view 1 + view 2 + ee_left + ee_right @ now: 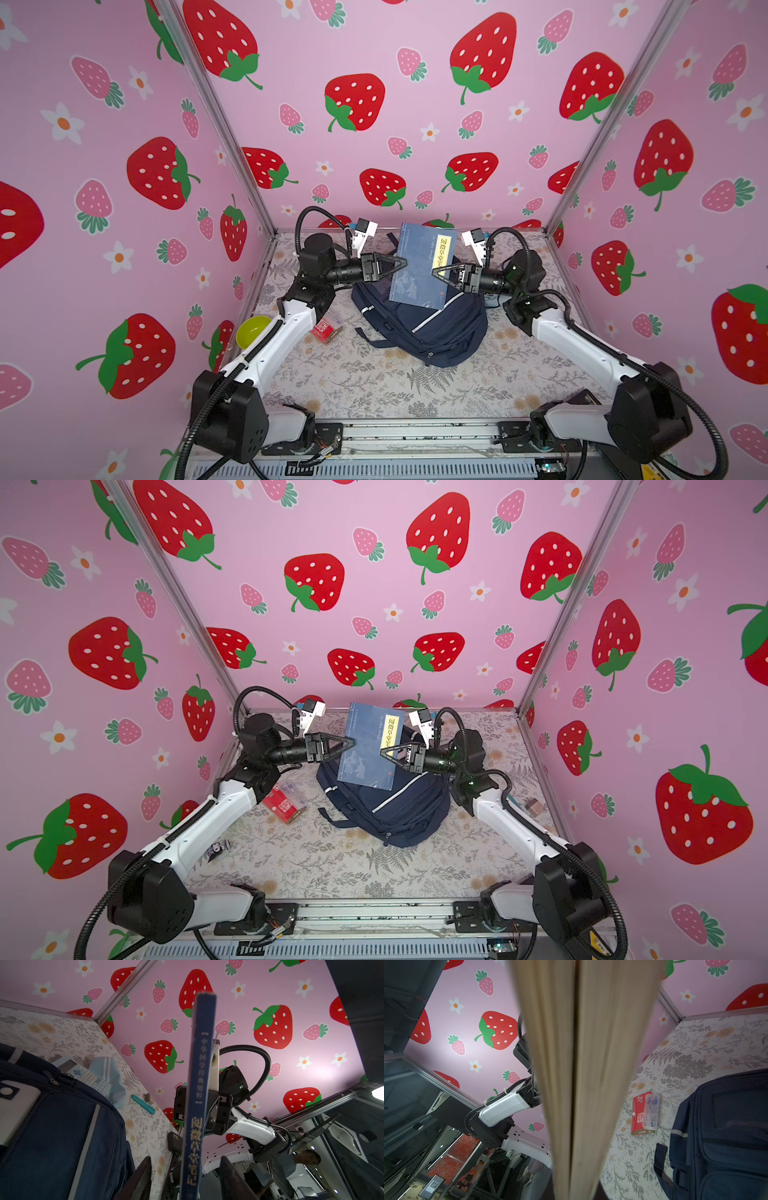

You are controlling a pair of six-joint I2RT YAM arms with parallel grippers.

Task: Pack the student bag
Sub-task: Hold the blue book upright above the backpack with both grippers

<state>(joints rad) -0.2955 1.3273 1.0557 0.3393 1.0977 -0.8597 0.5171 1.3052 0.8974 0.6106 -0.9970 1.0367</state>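
Top views first. The book [419, 266] hangs in the air above the far end of the student bag [432, 336], which lies mid-worktop, a touch toward the far edge. The right gripper [434, 272] is pinched tight on the book's page edge, and the left gripper [404, 263] sits at the spine side. In a top view a yellow-green bowl [253, 330] peeks out by the left edge.

Left wrist view now. The fingers [143, 1176] stand wide either side of the spine with a gap on both flanks, so they grip nothing. This view alone gives a clear look at the calculator [85, 1073], pale blue cloth [110, 1078] and teal pen [143, 1104], which the right arm mostly covers from above.

Right wrist view: pages fill the middle and the jaws are out of sight. A red box [644, 1113] lies beside the bag.

One pinch carries everything, so I'd lower slowly with the book edge-on so it doesn't swing. I can't tell whether the bag's mouth is open; the free left gripper could steady the spine or hold the opening.
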